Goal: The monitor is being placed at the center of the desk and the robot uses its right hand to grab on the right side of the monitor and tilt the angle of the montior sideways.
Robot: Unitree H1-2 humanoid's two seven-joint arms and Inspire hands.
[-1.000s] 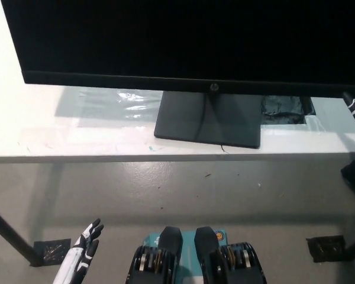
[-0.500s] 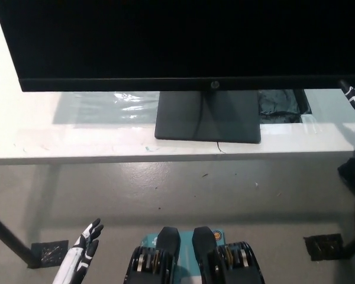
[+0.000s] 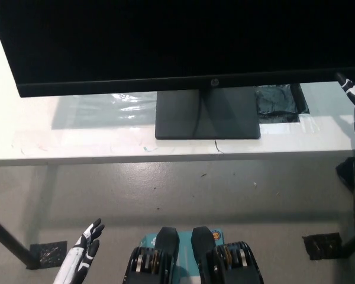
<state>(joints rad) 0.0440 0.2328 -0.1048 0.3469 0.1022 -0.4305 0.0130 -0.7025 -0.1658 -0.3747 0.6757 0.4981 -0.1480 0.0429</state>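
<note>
Nearest, low at the left: white left hand (image 3: 87, 239) hangs below counter level over the floor, fingers apart, holding nothing; it rests out of the job

Right edge of view: black right arm rises along the frame border. The right hand (image 3: 354, 90) shows only as a sliver, up at the monitor's lower right corner. Whether it is closed on the bezel or merely beside it, cannot tell; most of it is cut off by the frame

On the counter (image 3: 77, 142): the monitor (image 3: 177, 41) stands roughly mid-counter on a flat rectangular base (image 3: 207, 115), screen dark and filling the upper view. A dark patch (image 3: 278, 100) lies on the counter just behind and right of the base

Handling, as judgement: rigid flat panel, moderately heavy, top-heavy over a single neck. Bezel likely smooth plastic, apt to slip under a light pinch. Screen face is the fragile part, so keep pressure off it. Best hold is the right edge, low to middle, fingers wrapped behind and thumb on the frame. Turn slowly; a hard shove may skid the base across the smooth counter instead of swivelling the panel

Against a second ago: the lower bezel slanted down toward the right; now it slants up toward the right, left end lower. The base front edge also sits squarer to the counter edge. The whole picture has shifted a little too, so part of this may be camera motion. Left hand unchanged
</note>
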